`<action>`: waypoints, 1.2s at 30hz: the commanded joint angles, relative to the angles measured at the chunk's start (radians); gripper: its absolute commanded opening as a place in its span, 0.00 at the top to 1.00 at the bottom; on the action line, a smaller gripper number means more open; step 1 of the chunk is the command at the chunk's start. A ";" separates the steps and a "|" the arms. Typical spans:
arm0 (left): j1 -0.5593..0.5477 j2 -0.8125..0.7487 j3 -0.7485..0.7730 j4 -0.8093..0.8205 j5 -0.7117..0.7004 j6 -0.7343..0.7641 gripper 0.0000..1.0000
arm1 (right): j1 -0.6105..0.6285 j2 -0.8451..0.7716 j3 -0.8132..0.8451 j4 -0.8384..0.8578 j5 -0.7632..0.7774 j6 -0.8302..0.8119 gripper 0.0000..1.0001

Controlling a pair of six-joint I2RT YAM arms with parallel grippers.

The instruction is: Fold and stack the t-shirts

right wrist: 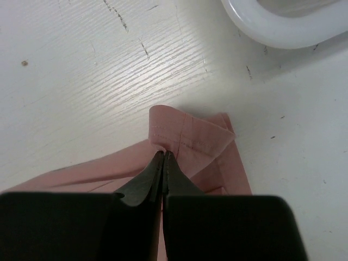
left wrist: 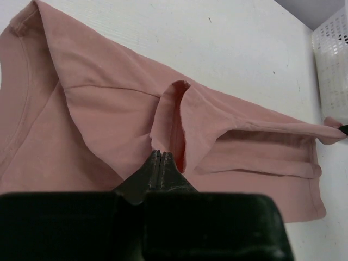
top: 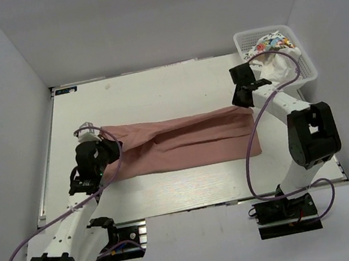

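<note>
Top external: clamping left tool (left wrist: 160, 156) and right tool (right wrist: 163, 156) tight onto opposite ends of the pink t-shirt (top: 183, 144), holding it stretched across the scuffed white bench (top: 154, 93) between white walls (top: 140, 15).

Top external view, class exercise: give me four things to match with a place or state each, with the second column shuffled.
1 pink t-shirt
2 white basket
3 printed t-shirt
4 right gripper

a inside the basket
b shut on a pink hem corner
c stretched across the middle of the table
d at the table's far right corner

Pairs: 1-c, 2-d, 3-a, 4-b
</note>
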 commanded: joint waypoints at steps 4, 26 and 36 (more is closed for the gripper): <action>-0.001 -0.052 -0.048 -0.036 0.016 -0.034 1.00 | -0.005 -0.063 -0.036 0.040 0.005 -0.007 1.00; -0.001 0.012 0.148 -0.279 -0.079 -0.136 0.00 | 0.039 -0.343 -0.228 0.175 -0.307 -0.184 0.10; 0.026 0.656 0.524 -0.181 -0.074 -0.135 0.00 | 0.368 -0.065 -0.030 0.327 -0.638 -0.423 0.10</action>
